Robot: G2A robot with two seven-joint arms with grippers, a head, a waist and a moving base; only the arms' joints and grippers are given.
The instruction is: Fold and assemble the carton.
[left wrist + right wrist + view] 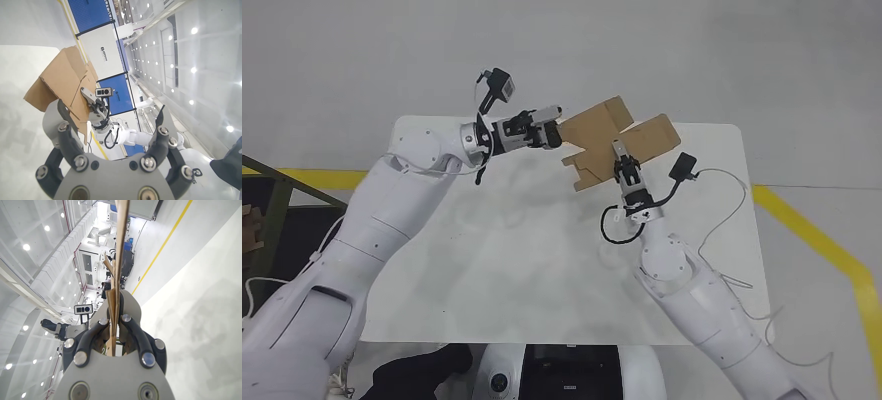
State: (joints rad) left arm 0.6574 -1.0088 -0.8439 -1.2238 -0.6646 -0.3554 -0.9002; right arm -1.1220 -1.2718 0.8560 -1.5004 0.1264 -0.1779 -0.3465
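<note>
Our right gripper (pixel 114 309) is closed tight on the near edge of the carton (pixel 607 125). The flattened layers are pinched in its jaws, and it holds the carton tilted above the far right of the table (pixel 492 260). Our left gripper (pixel 111 113) is spread wide at the carton's left edge and grips nothing. To open the carton well, we judge the left should take one layer only. The right clamp should be held firm, and the layers drawn apart slowly so the creases fold square.
</note>
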